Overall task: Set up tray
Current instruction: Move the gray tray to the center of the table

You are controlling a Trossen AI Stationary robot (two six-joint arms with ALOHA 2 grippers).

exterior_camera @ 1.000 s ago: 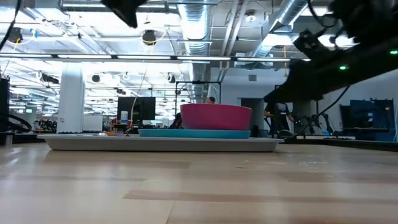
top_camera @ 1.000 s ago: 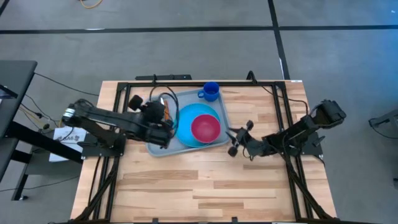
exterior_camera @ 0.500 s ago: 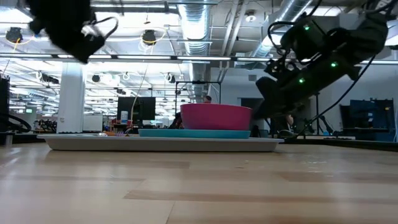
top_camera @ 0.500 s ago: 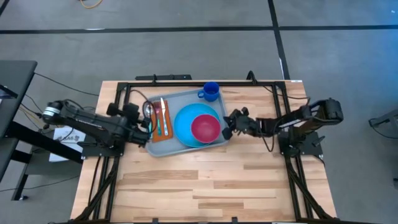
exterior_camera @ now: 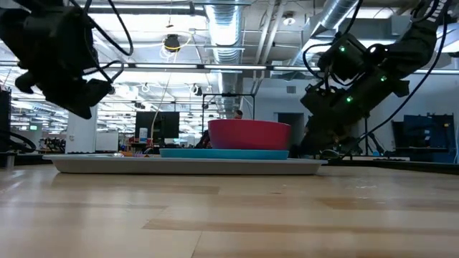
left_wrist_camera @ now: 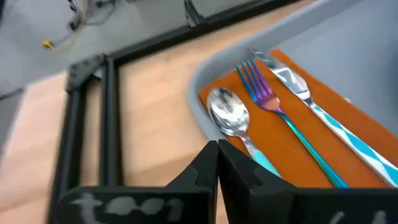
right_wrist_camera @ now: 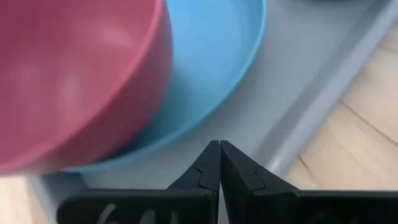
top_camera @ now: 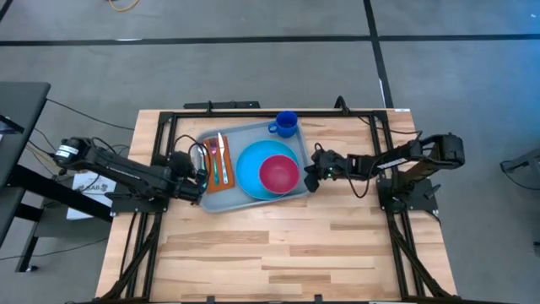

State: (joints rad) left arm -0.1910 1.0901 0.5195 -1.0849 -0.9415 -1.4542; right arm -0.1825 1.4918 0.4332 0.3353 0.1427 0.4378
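The tray (top_camera: pixel 251 165) lay flat on the wooden table (top_camera: pixel 278 245), toward the far edge and a little left of the middle; in the low view it showed as a long pale slab (exterior_camera: pixel 186 165) resting level on the boards. On its left part lay a rust-brown napkin (top_camera: pixel 217 166), and on the napkin a spoon (left_wrist_camera: pixel 229 115), a fork (left_wrist_camera: pixel 261 93) with purple tines and a teal handle, and a knife (left_wrist_camera: pixel 292 84), all three side by side; to the right of the napkin sat a round blue plate (top_camera: pixel 268 167), and on the plate a pink bowl (top_camera: pixel 278 173), upright; a blue mug (top_camera: pixel 285 123) stood at the tray's far rim, but whether inside it or just beyond could not be told. The left gripper (top_camera: pixel 196 169) hung just beside the tray's left edge, raised above the table in the low view (exterior_camera: pixel 68 79); its own camera showed the two dark fingers (left_wrist_camera: pixel 205 171) pressed together with nothing between them, pointing at the tray's rounded corner near the spoon. The right gripper (top_camera: pixel 310 173) hung just beside the tray's right edge, likewise off the table (exterior_camera: pixel 337 86); its fingers (right_wrist_camera: pixel 208 168) were also closed on nothing, over the tray's rim near the plate and bowl.
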